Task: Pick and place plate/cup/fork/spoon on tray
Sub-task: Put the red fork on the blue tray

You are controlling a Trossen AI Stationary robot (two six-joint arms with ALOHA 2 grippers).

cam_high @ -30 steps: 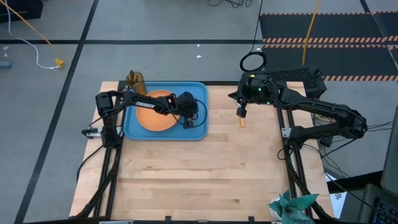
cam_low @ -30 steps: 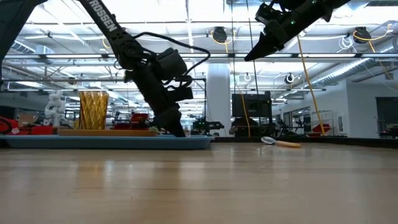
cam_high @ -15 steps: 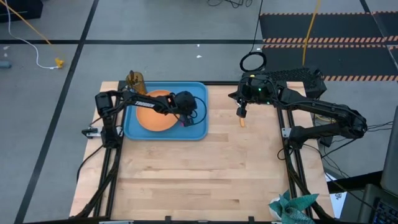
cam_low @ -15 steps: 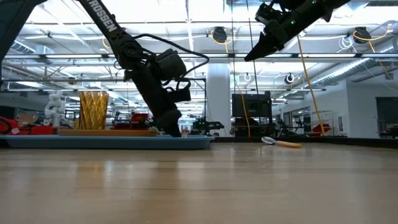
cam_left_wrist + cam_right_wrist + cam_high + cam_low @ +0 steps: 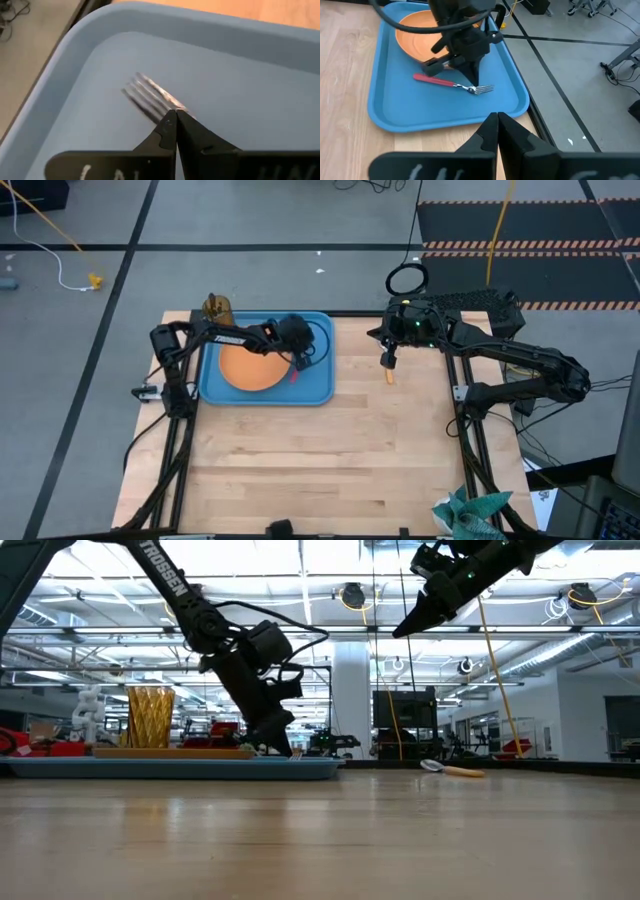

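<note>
spoon [image 5: 388, 376]: alone on the table, just under the right hand [image 5: 386, 361], handle toward the near edge; right arm is the nearer
right hand: clenched, empty
fork [image 5: 451, 84]: lying on the tray [image 5: 318, 392] beside the plate [image 5: 245, 368]
left hand [image 5: 473, 80]: clenched, empty, over the fork
cup [image 5: 217, 308]: tray's far corner
writing: "TROSSEN" on left arm
</note>
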